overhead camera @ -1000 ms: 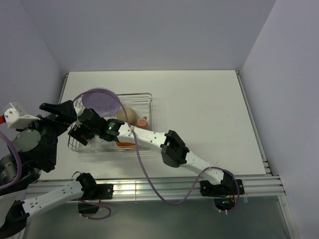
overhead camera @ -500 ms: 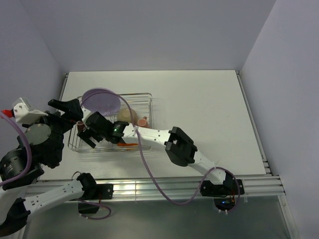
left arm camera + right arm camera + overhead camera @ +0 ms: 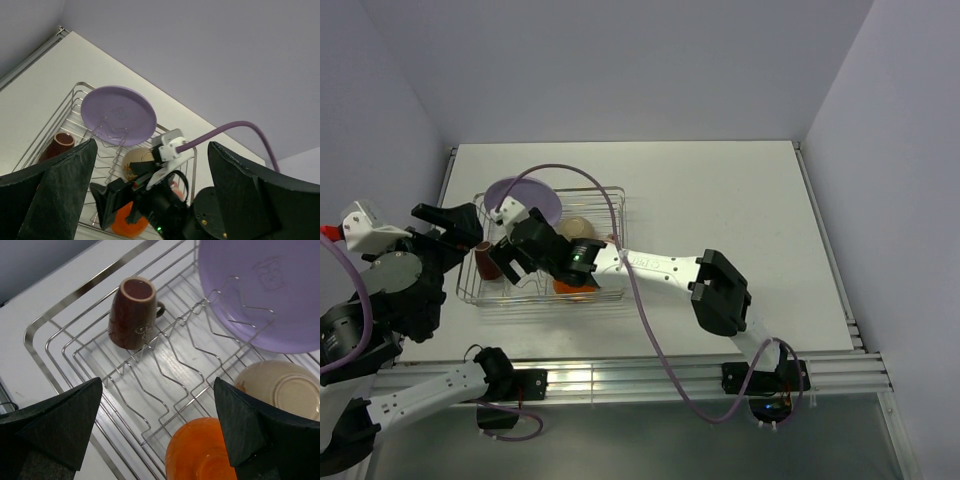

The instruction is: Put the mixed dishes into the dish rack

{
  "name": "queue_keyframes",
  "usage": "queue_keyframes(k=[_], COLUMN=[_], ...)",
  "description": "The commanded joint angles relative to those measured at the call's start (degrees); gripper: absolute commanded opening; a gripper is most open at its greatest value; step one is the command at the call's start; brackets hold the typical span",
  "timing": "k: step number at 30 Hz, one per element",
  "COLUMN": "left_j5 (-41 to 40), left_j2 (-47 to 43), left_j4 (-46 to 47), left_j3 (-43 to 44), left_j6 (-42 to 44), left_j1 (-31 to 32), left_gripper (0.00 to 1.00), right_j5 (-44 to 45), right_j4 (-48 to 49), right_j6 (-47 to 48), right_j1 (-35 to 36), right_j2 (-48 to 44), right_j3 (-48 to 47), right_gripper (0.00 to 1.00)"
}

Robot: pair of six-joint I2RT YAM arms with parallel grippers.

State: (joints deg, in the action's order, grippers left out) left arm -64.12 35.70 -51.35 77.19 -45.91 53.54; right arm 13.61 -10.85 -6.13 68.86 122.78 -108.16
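The dish rack (image 3: 616, 196) is a silvery wire basket at the table's left. In it, the lilac plate (image 3: 520, 196) leans at the back, with the beige bowl (image 3: 578, 228) beside it and the orange bowl (image 3: 574, 286) at the front. The dark cup (image 3: 488, 262) lies tilted at the rack's left end. My right gripper (image 3: 513, 256) hovers open and empty over the rack's middle; in its wrist view (image 3: 155, 432) the dark cup (image 3: 134, 312), plate (image 3: 270, 295) and orange bowl (image 3: 200, 455) lie below. My left gripper (image 3: 460, 235) hangs open left of the rack. The pink cup is hidden behind the right arm.
The right arm (image 3: 660, 268) reaches across the rack's front right corner, trailing a purple cable (image 3: 570, 172). Walls enclose the table at the back and both sides. In the left wrist view the rack (image 3: 75, 92) lies below, with the right arm (image 3: 165, 210) over it.
My right gripper has drawn back to the right from the rack's left end, and the dark cup now shows there. My left arm has shifted slightly.
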Motion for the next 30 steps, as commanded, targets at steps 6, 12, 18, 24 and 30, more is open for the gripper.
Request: queue_keyframes(k=[6, 12, 18, 24, 30], left_j5=[-5.05, -3.48, 15.90, 34.19, 43.37], left_j2=[6.91, 16.14, 21.68, 28.62, 32.41], left_j4=[-16.75, -18.01, 2.28, 8.98, 14.08], left_j3=[-0.37, -0.63, -6.52, -9.15, -14.34], left_j6=[-16.65, -18.18, -0.61, 5.91, 7.85], left_j1=[-0.19, -2.20, -20.20, -43.30, -51.68], left_gripper=[0.52, 0.00, 0.00, 0.00, 0.00], right_j5=[15.39, 24.42, 24.28, 22.96, 21.46], right_j4=[-0.15, -1.25, -5.93, -11.29, -12.88], right_j6=[-16.09, -22.34, -24.63, -25.16, -24.63], right_j1=[-5.04, -7.07, -8.48, -8.74, -8.74], right_j2=[-17.19, -39.88, -58.60, -70.12, -79.18], right_j3=[18.64, 42.14, 53.74, 57.09, 59.99], right_gripper=[0.94, 0.38, 0.00, 0.00, 0.00])
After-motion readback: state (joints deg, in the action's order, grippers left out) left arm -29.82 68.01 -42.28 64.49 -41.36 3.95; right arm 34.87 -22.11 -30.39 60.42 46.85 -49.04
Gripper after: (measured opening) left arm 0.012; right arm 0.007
